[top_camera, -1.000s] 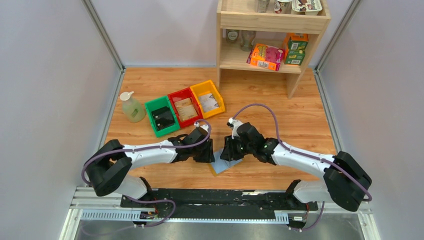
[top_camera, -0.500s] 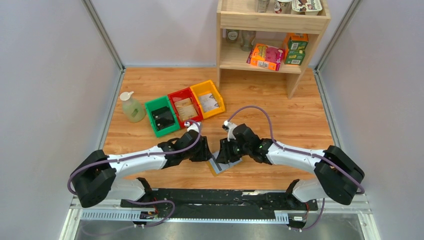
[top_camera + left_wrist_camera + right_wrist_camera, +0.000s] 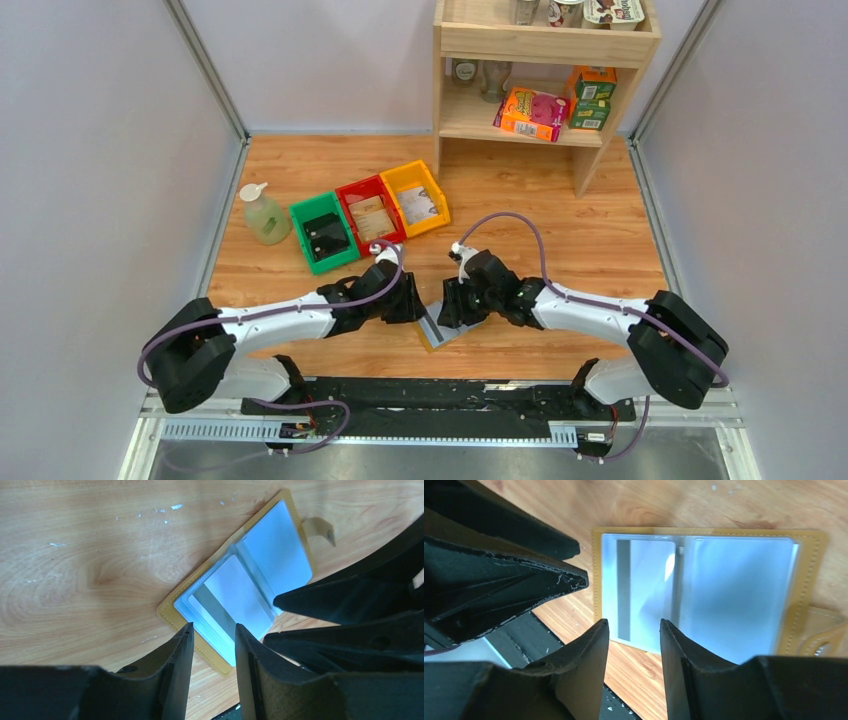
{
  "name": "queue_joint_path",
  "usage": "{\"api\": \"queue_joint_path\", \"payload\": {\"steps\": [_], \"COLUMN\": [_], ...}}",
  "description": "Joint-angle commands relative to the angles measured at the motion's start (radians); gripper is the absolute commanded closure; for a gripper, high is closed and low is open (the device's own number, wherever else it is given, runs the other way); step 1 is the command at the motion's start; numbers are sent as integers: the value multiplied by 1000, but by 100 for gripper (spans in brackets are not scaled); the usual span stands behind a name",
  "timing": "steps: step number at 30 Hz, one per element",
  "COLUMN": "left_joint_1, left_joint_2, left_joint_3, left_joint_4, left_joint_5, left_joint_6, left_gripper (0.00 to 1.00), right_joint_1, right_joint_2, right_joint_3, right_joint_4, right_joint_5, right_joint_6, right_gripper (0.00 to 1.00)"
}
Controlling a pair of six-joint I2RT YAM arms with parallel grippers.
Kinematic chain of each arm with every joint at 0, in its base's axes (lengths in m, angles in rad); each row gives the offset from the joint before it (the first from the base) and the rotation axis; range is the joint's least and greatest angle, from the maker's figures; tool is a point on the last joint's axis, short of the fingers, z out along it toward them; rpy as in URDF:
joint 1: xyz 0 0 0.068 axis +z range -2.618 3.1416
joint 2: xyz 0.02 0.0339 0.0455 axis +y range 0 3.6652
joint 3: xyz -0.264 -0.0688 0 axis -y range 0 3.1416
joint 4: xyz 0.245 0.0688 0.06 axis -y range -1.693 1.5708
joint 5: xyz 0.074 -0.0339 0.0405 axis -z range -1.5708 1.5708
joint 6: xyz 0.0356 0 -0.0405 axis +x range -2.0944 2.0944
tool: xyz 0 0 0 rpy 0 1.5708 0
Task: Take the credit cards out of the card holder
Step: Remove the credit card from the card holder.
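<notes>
Moved: Since a second ago your left arm's elbow has swung left and nearer, the right arm has shifted a little left, and more of the card holder (image 3: pixel 437 332) shows between the two wrists in the top view.
Left gripper: your left gripper (image 3: pixel 213 630) hangs over the holder's near corner, fingers parted with nothing between them. It is released.
Right gripper: your right gripper (image 3: pixel 634 625) hangs over the holder from the opposite side, fingers likewise apart and bare. It too is released.
Contact: you cannot tell whether any fingertip touches the holder.
Card holder: mustard-yellow, lying open and flat at the near centre of the table, right under both grippers. Its pale blue pockets face up, and its snap tab (image 3: pixel 320 529) sticks out on the side away from the left gripper.
Credit card: one whitish card with a dark stripe (image 3: pixel 230 595) sits in the pocket of the half closer to the left gripper, not yet taken out.
Surface: a wooden table (image 3: pixel 560 230). Far left of the grippers stand a green bin (image 3: pixel 322 235), a red bin (image 3: pixel 370 218) and a yellow bin (image 3: pixel 415 198) in a row, with a pale bottle (image 3: pixel 264 215) to their left.
Room: a wooden shelf (image 3: pixel 545 40) holding boxes stands at the far right, with pale grey walls on three sides.
</notes>
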State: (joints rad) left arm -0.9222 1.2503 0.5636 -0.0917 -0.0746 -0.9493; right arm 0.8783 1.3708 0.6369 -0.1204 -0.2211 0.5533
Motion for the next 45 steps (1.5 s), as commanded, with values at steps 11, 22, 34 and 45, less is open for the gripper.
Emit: {"api": "queue_joint_path", "payload": {"steps": [11,22,34,45], "left_joint_1": [-4,-1,-4,-4], "left_joint_2": [179,189,130,236], "left_joint_3": [12,30,131,58], "left_joint_4": [70,6,-2,38], "left_joint_5": [91,78,125,141], "left_joint_6": [-46,-29,-12,-46], "left_gripper": [76,86,68,100], "right_joint_1": [-61,-114,-128,-147], "right_joint_2": [80,39,7,86], "right_joint_3": [17,-36,-23,-31], "right_joint_4": [70,139,94,148], "right_joint_5": [-41,-89,-40,-96], "right_joint_6": [5,28,2,10], "right_gripper": [60,63,64,64]}}
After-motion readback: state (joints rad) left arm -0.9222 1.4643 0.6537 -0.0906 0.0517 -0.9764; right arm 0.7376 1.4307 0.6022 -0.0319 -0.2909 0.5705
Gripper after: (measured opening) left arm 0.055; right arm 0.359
